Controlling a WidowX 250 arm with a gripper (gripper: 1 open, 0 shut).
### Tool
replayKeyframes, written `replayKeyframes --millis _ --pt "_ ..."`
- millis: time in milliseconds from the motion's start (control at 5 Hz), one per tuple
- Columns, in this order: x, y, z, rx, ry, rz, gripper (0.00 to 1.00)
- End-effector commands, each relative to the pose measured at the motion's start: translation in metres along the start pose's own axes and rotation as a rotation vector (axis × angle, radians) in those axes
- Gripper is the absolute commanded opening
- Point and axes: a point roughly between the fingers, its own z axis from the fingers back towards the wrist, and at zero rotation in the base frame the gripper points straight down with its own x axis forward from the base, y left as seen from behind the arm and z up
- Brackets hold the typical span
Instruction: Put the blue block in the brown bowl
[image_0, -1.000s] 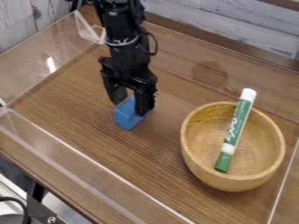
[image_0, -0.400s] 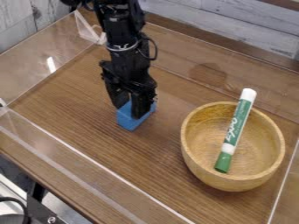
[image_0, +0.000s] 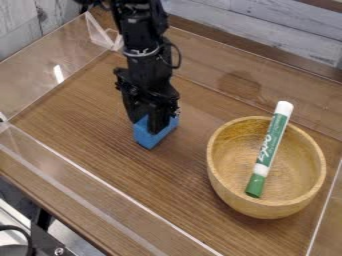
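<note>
1. Wood makes up the top of the brown desk (image_0: 120, 190), and clear plastic walls stand around its edges.
2. One wide, round, light-brown wooden bowl (image_0: 267, 166) sits on the desk. Every place below is told from this bowl.
3. Inside the bowl lies a green-and-white marker pen (image_0: 269, 147). Its white cap leans on the far rim of the bowl and its other end rests near the bottom.
4. The small bright-blue block (image_0: 154, 132) sits on the desk to the left of the bowl. It is near the bowl but does not touch it. It is not in the bowl.
5. The black robot arm (image_0: 139, 40) comes down from the top, to the left of the bowl and a bit farther back.
6. The black claw (image_0: 156, 118) at its end points straight down, right over the blue block.
7. The two fingers (image_0: 139, 108) of the claw reach down around the top of the block, one on each side.
8. The fingers are very close to the block, but I cannot tell if they squeeze it or if a small gap is left.
</note>
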Motion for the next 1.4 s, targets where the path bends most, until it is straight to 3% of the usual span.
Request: replayKeyframes --millis 0,800,1200 --pt "0.012 0.002 0.024 0.034 -0.052 -0.016 0.0" --pt "0.014 0.005 0.045 0.054 -0.048 -0.033 0.0" --pt "0.02 0.011 0.055 0.071 -0.082 -0.066 0.0"
